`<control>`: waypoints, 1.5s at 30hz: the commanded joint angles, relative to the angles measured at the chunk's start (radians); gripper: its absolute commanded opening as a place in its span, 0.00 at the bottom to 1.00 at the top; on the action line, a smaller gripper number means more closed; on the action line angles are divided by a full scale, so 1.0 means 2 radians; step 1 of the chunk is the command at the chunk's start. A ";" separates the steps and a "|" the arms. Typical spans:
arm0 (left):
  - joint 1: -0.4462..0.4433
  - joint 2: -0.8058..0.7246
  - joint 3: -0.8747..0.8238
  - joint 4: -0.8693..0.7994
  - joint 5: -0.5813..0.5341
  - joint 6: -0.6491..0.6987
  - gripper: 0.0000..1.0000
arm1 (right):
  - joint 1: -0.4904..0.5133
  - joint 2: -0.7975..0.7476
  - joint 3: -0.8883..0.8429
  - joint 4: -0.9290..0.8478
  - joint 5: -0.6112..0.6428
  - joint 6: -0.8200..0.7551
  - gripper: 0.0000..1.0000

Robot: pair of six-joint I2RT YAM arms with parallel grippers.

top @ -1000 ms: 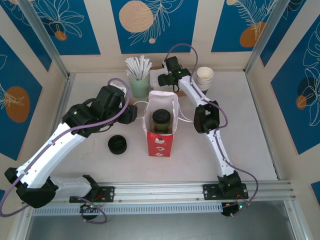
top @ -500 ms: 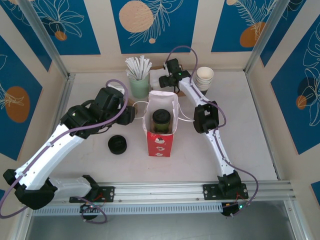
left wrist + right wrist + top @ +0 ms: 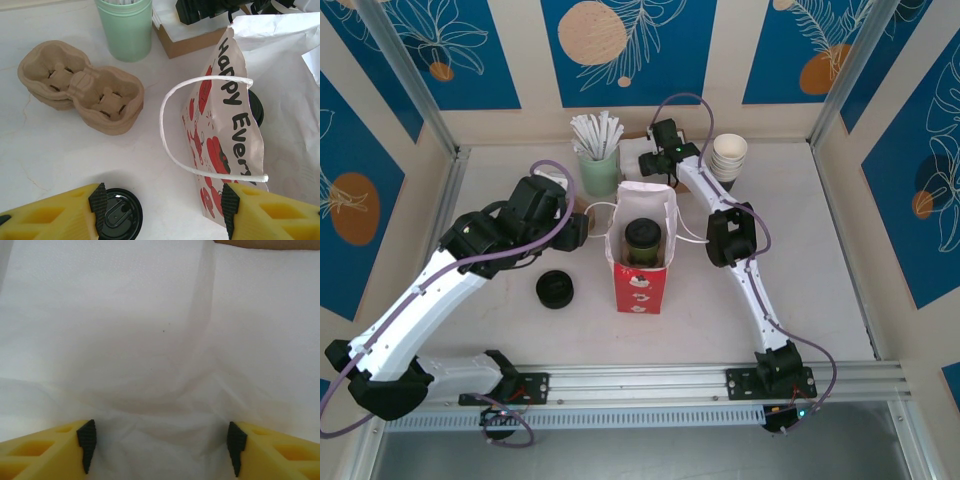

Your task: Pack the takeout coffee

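Note:
The takeout coffee [image 3: 642, 240], a dark green cup with a black lid, stands upright inside the open red bag [image 3: 640, 282]. In the left wrist view a sliver of its lid [image 3: 256, 107] shows behind the bag's printed wall [image 3: 225, 130]. My left gripper [image 3: 580, 229] hovers just left of the bag, open [image 3: 164, 210], with bare table between its fingers and the bag's white handle [image 3: 172, 145] ahead. My right gripper [image 3: 658, 160] is behind the bag, open [image 3: 160, 445] close above white napkins [image 3: 160, 340].
A loose black lid [image 3: 555, 290] lies left of the bag, by my left finger [image 3: 120, 215]. Pulp cup carriers [image 3: 82, 92], a green cup of sticks [image 3: 599, 168], a brown napkin box [image 3: 187, 42] and stacked white cups [image 3: 729, 155] line the back.
My right gripper has come down slightly toward the napkins. The left arm, bag and coffee have stayed put.

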 commanded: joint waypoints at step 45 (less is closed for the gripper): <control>-0.003 -0.021 -0.007 -0.012 -0.004 -0.012 0.64 | 0.002 -0.105 0.024 0.000 -0.010 0.021 0.00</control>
